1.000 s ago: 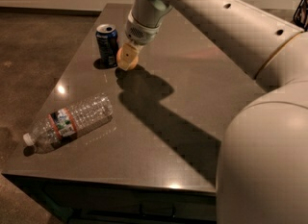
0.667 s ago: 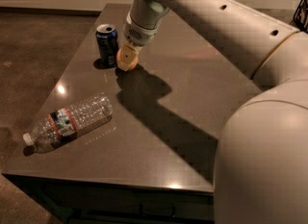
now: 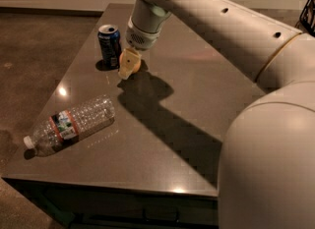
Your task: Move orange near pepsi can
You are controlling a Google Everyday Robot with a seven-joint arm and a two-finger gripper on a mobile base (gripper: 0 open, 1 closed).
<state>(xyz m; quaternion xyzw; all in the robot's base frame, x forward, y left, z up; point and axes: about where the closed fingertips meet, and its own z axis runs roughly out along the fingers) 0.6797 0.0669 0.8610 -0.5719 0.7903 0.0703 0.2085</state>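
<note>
Evidently, the orange [image 3: 139, 66] lies just beside the can [image 3: 109, 45] at the end effector [image 3: 128, 66], grip open; only withdrawal apparently remains.

Dim overhead light; gripper [image 3: 126, 70] beside pepsi can [image 3: 109, 46] casts a dark shadow.

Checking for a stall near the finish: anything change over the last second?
Yes, the claw has opened fully. The claw is down at the table, just right of the pepsi can, covering most of the orange, as before. The can stands upright where it was, and the water bottle lies on its side at the near left, unmoved.
</note>
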